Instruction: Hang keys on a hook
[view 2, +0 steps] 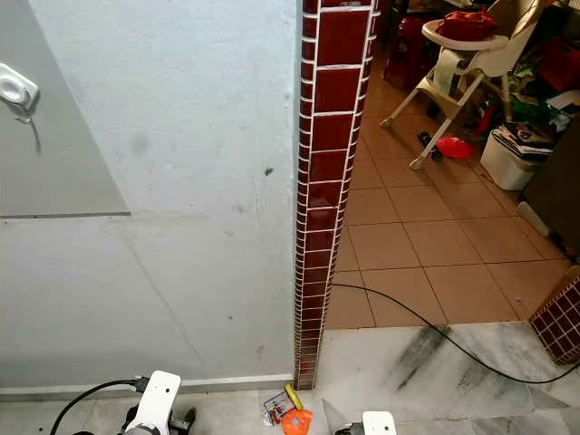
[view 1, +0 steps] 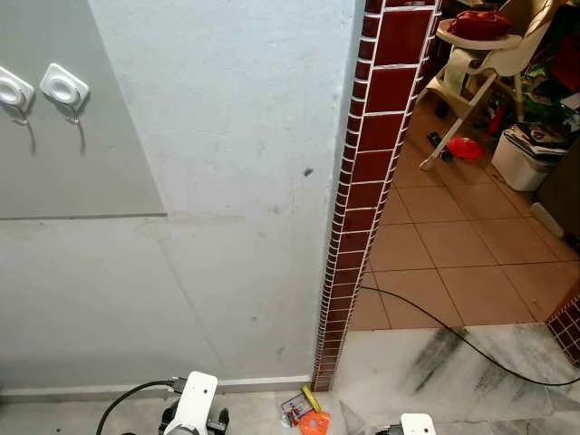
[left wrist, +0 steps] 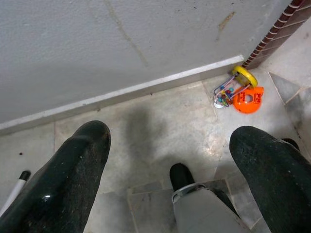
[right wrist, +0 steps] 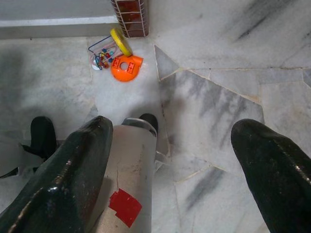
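keys (left wrist: 224,93) lie on the marble floor (right wrist: 218,121) at the foot of the red brick pillar (view 1: 362,208), touching an orange tag (left wrist: 248,98) and a yellow disc (left wrist: 244,76). left gripper (left wrist: 170,160) hangs above the floor, fingers apart, nothing between them, well short of the pillar base. right gripper (right wrist: 170,160) likewise spread and empty, near the same spot. two white hooks (view 1: 63,91) sit high on the grey panel, far across the wall from the pillar. risk, as judgement: the flat bundle beside the skirting could slide or be nudged against the pillar on approach, and thin rings may slip from wide fingers.
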Robot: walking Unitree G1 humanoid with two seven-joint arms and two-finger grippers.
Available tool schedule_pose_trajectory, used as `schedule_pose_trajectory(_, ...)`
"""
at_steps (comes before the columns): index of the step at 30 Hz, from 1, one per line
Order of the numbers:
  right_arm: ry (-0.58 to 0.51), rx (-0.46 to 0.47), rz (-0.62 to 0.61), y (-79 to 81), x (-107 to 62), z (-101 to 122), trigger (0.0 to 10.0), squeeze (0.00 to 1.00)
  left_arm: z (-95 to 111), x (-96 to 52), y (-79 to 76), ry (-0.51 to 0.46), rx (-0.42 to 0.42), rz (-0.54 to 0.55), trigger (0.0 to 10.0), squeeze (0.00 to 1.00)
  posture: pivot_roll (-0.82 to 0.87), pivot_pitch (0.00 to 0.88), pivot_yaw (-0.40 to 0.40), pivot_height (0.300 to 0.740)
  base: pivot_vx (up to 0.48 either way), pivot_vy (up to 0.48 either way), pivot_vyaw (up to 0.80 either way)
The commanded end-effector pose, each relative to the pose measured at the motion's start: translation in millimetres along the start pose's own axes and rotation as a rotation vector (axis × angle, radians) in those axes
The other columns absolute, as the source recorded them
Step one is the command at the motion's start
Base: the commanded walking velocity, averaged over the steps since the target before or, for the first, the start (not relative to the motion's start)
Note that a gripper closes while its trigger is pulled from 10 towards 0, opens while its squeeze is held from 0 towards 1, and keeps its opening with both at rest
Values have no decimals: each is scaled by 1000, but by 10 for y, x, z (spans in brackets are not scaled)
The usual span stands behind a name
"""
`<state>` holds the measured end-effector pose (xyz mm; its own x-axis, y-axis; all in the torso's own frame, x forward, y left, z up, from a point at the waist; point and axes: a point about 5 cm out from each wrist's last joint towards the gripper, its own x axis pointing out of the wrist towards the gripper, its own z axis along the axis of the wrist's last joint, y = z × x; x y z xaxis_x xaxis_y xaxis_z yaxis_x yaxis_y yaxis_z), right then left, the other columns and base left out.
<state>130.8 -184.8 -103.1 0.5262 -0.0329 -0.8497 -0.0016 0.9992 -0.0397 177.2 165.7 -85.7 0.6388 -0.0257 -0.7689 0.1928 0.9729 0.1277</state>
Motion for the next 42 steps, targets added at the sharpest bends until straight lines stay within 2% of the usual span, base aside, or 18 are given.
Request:
schedule_pose_trajectory(1, 36, -29, -28, -99, 13, 34, 10000, 0, -307, -76, 140, 177, -1, -5, 10000, 0, -34, 0, 39, 732, 0, 0, 0)
schedule_pose_trajectory(2, 33, -49, -20, -88, 20, 58, 10000, 0, -320, -81, 141, 179, 14, -6, 10000, 0, -34, 0, 39, 732, 0, 0, 0)
schedule_pose_trajectory(5, 39, -44, -26, -102, 27, 82, 10000, 0, -337, -88, 129, 179, -34, -8, 10000, 0, -36, 0, 36, 732, 0, 0, 0)
schedule_pose_trajectory(36, 50, -61, -28, -109, 26, 75, 10000, 0, -343, -90, 133, 183, -17, -4, 10000, 0, -36, 0, 36, 732, 0, 0, 0)
schedule_pose_trajectory(37, 48, -82, -34, -114, 27, 79, 10000, 0, -345, -90, 133, 185, -14, -4, 10000, 0, -35, 0, 40, 732, 0, 0, 0)
schedule_pose_trajectory(39, -37, -45, -51, -228, 43, 272, 10000, 0, -58, -9, 239, 83, -57, 4, 10000, 0, -51, 0, 43, 732, 0, 0, 0)
schedule_pose_trajectory(42, -46, -41, -56, -246, 43, 294, 10000, 0, -39, -4, 246, 74, -65, 4, 10000, 0, -50, 0, 43, 732, 0, 0, 0)
